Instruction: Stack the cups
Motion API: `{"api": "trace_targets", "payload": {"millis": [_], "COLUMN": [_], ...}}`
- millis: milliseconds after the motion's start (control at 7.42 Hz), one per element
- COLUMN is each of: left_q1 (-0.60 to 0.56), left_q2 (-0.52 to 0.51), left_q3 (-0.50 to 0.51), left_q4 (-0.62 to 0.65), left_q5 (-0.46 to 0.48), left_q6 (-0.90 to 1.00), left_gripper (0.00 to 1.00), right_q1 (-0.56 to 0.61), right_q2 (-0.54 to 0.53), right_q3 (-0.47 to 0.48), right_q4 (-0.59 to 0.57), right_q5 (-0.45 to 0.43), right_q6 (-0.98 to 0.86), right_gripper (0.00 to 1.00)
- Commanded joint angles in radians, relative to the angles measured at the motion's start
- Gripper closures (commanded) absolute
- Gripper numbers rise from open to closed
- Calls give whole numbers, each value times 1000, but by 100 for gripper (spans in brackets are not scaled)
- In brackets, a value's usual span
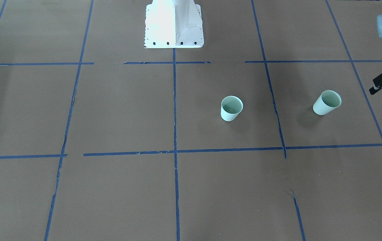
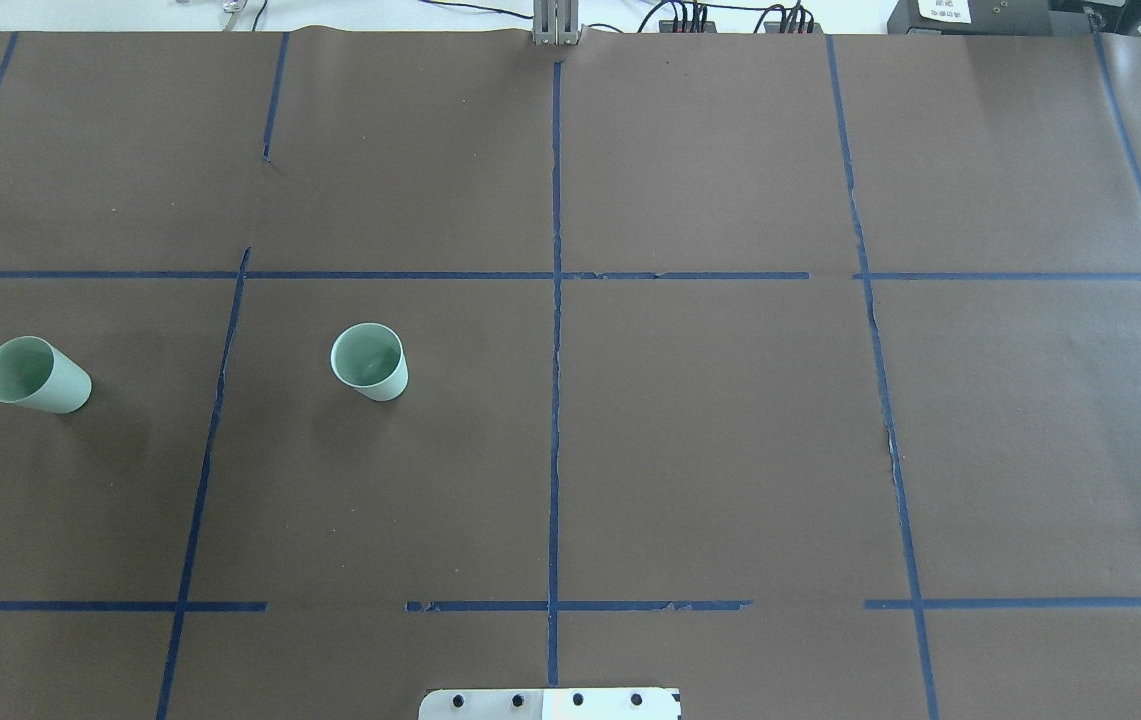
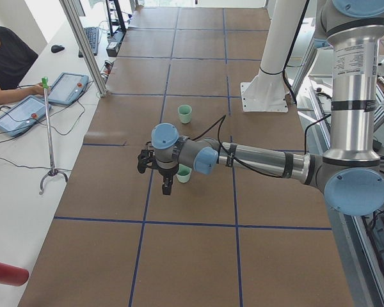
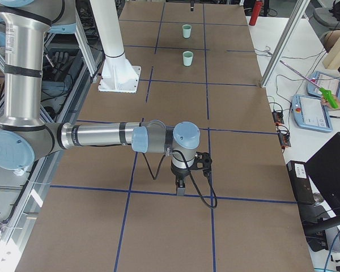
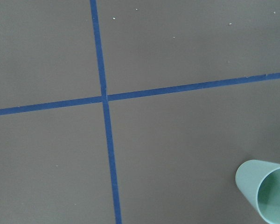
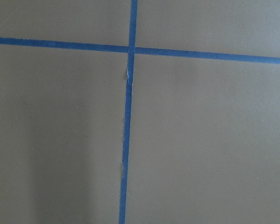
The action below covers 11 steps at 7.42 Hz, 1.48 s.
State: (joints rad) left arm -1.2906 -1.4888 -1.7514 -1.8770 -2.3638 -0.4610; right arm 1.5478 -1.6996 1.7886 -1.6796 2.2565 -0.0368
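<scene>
Both cups stand upright, mouths up, on the brown worktop [image 2: 730,450], in the robot's left half: the inner cup [image 2: 369,361] nearer the centre line, the outer cup [image 2: 36,375] out toward the left edge, well apart w/ a blue tape line [image 2: 215,400] btw them. Nothing is stacked yet. Mouth-up suits the job, since either cup can prob drop straight into the other w/o any turning. The left pincer [image 3: 167,187] hangs pointing down just beside the outer cup and above the worktop, not touching it; its wrist cam catches only that cup's rim in the bottom-right corner, so it isn't centred over the cup yet. Its fingers are wide apart, though it's cut off at the edge of the front view and small from the side. That spot reads as the start of a top-down grab on the outer cup, to carry it over to the inner one. The right pincer [image 4: 180,188] hangs low over a tape crossing well away on the robot's right side, no cup near it, prob kept clear because both cups sit in the left arm's reach; it shows only in a side view, its fingers wide apart
</scene>
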Motion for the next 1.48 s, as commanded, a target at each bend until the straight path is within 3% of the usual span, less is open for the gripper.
{"api": "trace_targets", "payload": {"millis": [0, 404, 1079, 1213, 1348], "left_q1": [98, 190, 267, 274, 274], "left_q2": [18, 13, -14, -14, -14], "left_q3": [15, 38, 130, 127, 127], "left_q4": [-117, -201, -287, -289, -294], "left_q5": [3, 61, 69, 95, 98], "left_q6": [-165, -269, -298, -300, -297], "left_gripper": [0, 0, 0, 12, 53], "right_q1": [0, 0, 0, 0, 0], "right_q2": [0, 0, 0, 0, 0], "right_q3": [0, 0, 0, 0, 0], "right_q4": [0, 0, 0, 1, 1], "right_q5": [0, 0, 0, 0, 0], "right_q6": [0, 0, 0, 0, 0], "right_gripper": [0, 0, 0, 0, 0]}}
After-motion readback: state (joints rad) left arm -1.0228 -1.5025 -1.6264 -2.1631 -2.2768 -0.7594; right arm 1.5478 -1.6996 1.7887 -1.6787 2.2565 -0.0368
